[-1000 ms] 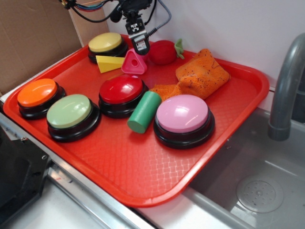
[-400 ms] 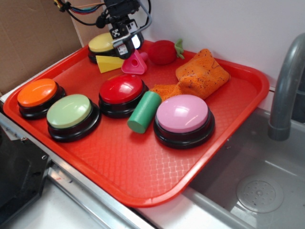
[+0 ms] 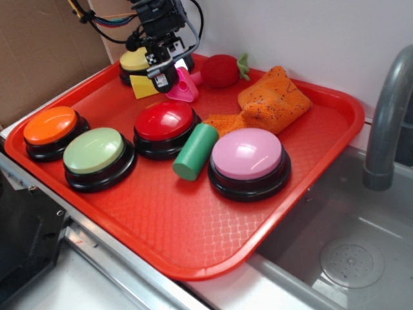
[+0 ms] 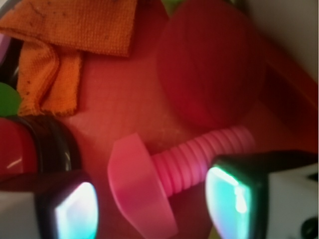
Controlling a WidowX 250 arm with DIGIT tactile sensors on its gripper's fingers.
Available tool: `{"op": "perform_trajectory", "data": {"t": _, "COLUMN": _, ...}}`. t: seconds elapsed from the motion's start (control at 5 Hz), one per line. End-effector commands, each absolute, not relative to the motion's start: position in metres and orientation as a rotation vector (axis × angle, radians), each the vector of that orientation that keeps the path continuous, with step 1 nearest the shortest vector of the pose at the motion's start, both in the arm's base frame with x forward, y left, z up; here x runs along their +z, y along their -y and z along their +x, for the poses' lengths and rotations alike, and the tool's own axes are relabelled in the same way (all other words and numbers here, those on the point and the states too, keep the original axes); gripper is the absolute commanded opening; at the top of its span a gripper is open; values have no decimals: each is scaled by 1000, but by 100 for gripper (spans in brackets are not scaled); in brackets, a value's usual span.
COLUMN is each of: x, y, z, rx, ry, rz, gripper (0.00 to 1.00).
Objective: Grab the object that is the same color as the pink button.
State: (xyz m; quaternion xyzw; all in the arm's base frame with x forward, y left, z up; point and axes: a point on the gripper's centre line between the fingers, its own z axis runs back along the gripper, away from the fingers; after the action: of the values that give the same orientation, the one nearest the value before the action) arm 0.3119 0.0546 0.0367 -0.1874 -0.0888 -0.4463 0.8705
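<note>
Gripper (image 3: 166, 75) is low at the back of the red tray (image 3: 193, 252), jaws apart and empty. In the wrist view the two fingers (image 4: 72, 211) flank the pink triangle piece (image 4: 139, 184) without pinching it.

- Target: pink triangle piece (image 3: 186, 89) lies on the tray floor, between the yellow wedge (image 3: 143, 86) and the plush strawberry (image 3: 221, 70), behind the red button (image 3: 164, 121). Its colour matches the pink button (image 3: 247, 154), which sits well apart at the front right.
- The wrist view shows a flat head with a ribbed stem running toward the strawberry.
- For the grasp, centre the head between the pads before you close. The right finger looks nearer the stem than the head, so a squeeze now may skid off the ribs. Go down until the pads are just off the tray, then close slowly.
- Watch the wedge and the red button's black base (image 4: 55, 147) on the left side; both are close.

Surface: textured plastic tray, probably slick. It also carries an orange cloth (image 3: 271, 97) and a green cylinder (image 3: 195, 152).

Room: white wall behind, cardboard (image 3: 39, 51) to the left, grey faucet (image 3: 387, 116) and sink (image 3: 348, 245) to the right.
</note>
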Motion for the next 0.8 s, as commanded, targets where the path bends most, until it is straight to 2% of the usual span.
{"op": "perform_trajectory", "data": {"t": 0.0, "x": 60, "y": -46, "z": 315, "rx": -950, "ry": 272, "rz": -322, "gripper": 0}}
{"op": "perform_trajectory", "data": {"t": 0.2, "x": 64, "y": -45, "z": 315, "rx": -908, "ry": 279, "rz": -314, "gripper": 0}}
{"op": "perform_trajectory", "data": {"t": 0.4, "x": 73, "y": -44, "z": 316, "rx": -788, "ry": 238, "rz": -264, "gripper": 0}}
{"op": "perform_trajectory", "data": {"t": 0.6, "x": 97, "y": -43, "z": 310, "rx": -606, "ry": 221, "rz": -235, "gripper": 0}}
